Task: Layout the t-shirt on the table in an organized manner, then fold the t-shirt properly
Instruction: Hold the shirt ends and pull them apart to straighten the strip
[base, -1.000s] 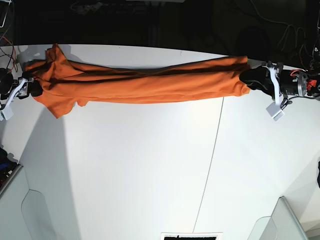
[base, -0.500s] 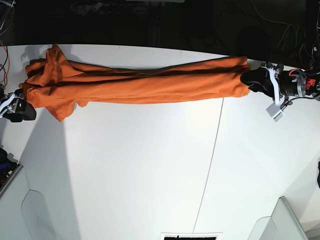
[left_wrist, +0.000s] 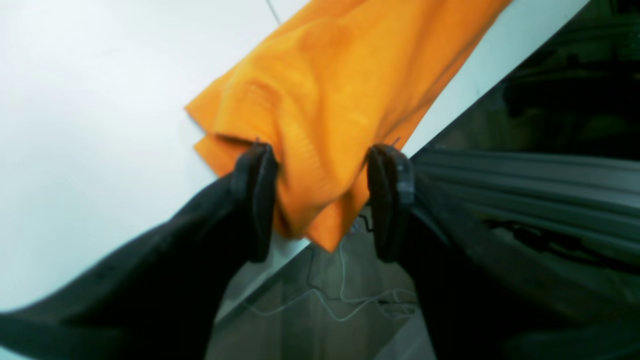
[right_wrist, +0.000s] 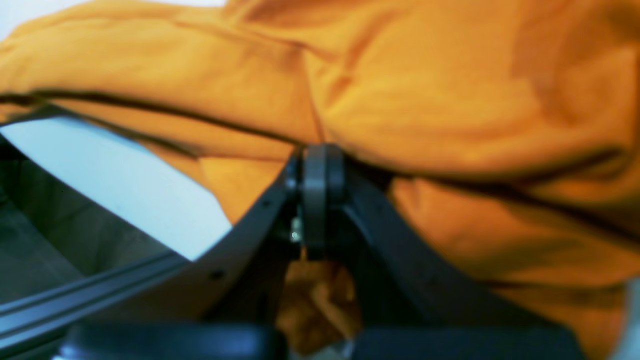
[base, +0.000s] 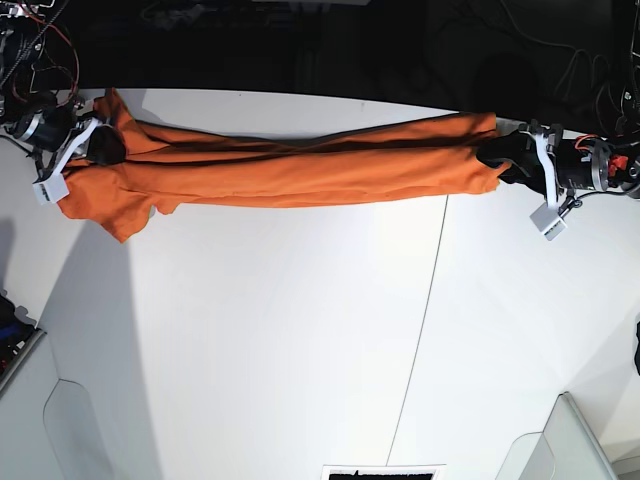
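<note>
A: Start at the left of the base view. What's there?

B: The right gripper (base: 103, 147) sits on the bunched sleeve end of the shirt (base: 290, 165), near the counter's (base: 300, 340) far edge. In its wrist view the gripper (right_wrist: 320, 160) has its jaws pressed together, with orange folds lying against and around the tips. Whether any cloth is pinched between them, I cannot tell.

A: And the shirt itself?

B: It lies on the counter as a long, narrow, rumpled band stretched across the far side, one sleeve flap pointing toward the near side at the left end. A dark crease runs along its length.

A: Anything in the middle?

B: A thin dark seam (base: 425, 330) crosses the counter from under the shirt toward the near edge.

A: The right end?

B: The left gripper (base: 497, 160) is at the hem end. Its wrist view shows the gripper (left_wrist: 320, 200) with jaws apart, straddling a fold of the shirt (left_wrist: 330, 100) that hangs over the counter (left_wrist: 100, 100) edge. The fingers (left_wrist: 257, 195) look to touch the cloth but do not squeeze it.
</note>
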